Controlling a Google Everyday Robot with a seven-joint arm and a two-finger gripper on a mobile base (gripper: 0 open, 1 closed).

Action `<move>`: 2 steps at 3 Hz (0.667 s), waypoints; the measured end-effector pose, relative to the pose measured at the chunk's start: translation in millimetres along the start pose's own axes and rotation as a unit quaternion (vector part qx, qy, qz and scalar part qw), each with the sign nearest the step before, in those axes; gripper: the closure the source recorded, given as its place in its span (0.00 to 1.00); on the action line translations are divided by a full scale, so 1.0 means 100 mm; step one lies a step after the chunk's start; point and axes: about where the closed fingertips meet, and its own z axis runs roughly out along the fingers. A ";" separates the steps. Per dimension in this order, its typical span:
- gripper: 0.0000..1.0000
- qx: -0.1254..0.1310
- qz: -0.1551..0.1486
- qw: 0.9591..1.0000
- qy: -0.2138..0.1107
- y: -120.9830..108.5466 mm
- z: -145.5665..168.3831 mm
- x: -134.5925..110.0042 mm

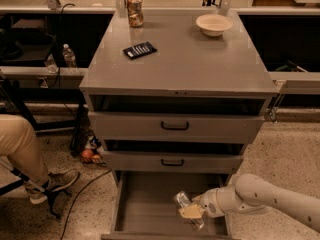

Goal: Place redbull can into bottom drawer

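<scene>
One arm reaches in low; our gripper [191, 212] hangs over the open bottom drawer [145, 204], fingers clenched on the tilted redbull can [182, 200], speckled floor [290, 149] alongside. Farther back we see the grey bench [190, 64] carrying a black snack bar, a pale bowl [214, 24] and an orange-gold can [134, 10].

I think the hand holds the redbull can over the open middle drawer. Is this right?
Not quite. The camera view shows the hand holding the redbull can over the open bottom drawer, at its right front, not the middle one.
</scene>
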 end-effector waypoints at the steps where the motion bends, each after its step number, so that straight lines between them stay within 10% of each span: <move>1: 1.00 0.000 0.000 1.000 0.000 0.00 0.00 0.00; 2: 1.00 0.014 0.001 1.000 0.000 -0.23 0.18 0.02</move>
